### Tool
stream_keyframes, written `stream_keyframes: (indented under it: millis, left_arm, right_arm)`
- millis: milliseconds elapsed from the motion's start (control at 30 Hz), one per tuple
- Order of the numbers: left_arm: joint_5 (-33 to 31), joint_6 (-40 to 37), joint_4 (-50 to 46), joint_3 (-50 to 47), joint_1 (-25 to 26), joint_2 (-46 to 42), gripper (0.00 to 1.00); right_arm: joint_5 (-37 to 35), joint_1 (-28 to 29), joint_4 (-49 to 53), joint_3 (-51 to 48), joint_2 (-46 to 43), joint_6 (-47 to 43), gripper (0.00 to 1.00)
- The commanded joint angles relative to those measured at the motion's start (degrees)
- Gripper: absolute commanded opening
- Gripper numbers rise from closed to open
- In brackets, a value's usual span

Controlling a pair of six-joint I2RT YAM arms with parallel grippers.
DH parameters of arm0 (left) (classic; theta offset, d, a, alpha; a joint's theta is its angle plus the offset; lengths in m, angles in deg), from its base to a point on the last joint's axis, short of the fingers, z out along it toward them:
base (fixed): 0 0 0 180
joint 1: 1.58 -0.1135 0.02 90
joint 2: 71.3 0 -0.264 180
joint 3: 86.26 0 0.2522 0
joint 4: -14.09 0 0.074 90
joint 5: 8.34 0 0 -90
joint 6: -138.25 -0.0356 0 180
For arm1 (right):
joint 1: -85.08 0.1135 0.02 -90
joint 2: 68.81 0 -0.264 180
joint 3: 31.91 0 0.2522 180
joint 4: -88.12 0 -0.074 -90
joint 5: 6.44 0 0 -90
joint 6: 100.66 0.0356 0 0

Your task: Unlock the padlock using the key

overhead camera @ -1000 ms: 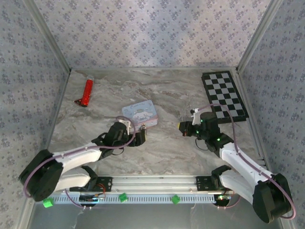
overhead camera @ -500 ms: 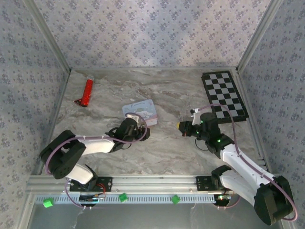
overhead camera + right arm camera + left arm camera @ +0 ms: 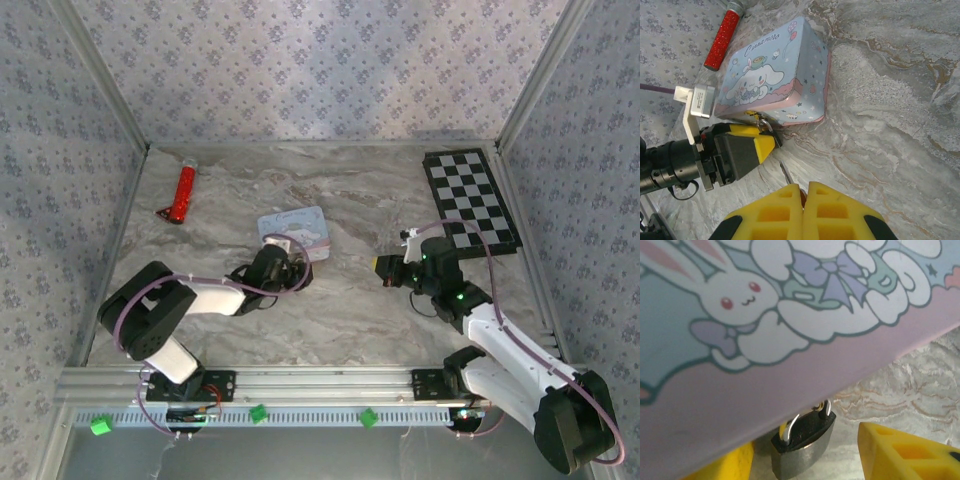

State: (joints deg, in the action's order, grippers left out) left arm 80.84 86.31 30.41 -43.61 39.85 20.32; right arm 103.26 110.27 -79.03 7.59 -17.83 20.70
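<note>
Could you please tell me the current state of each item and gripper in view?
cartoon tin: lid shut.
padlock: shackle looks closed, at the cartoon tin's front edge.
left gripper: jaws open, straddling the padlock.
right gripper: jaws shut on the key.
red tube: lying flat.

Top view looks down from 6 o'clock over the whole bench (image 3: 340, 310); left wrist view presses close against the tin (image 3: 790, 315); right wrist view, farther back, faces 10 o'clock, sharing tin and padlock (image 3: 802, 445).
</note>
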Motion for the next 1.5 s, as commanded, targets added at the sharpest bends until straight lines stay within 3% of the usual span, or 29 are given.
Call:
stream_keyframes:
  millis: [0, 633, 1467]
  left_arm:
    - [2.14, 1.05, 7.69, -0.67, -0.78, 2.26, 0.54]
    - [2.84, 3.06, 11.11, -0.66, -1.67, 5.75, 0.38]
    - [3.19, 4.25, 10.79, -1.54, -1.64, 3.68, 0.25]
  right_arm:
    - [0.25, 0.52, -0.82, -0.16, -0.42, 0.99, 0.00]
    - [-0.02, 1.47, -0.66, -0.49, -0.70, 1.60, 0.00]
    - [-0.98, 2.50, -1.25, -0.82, -0.36, 2.82, 0.00]
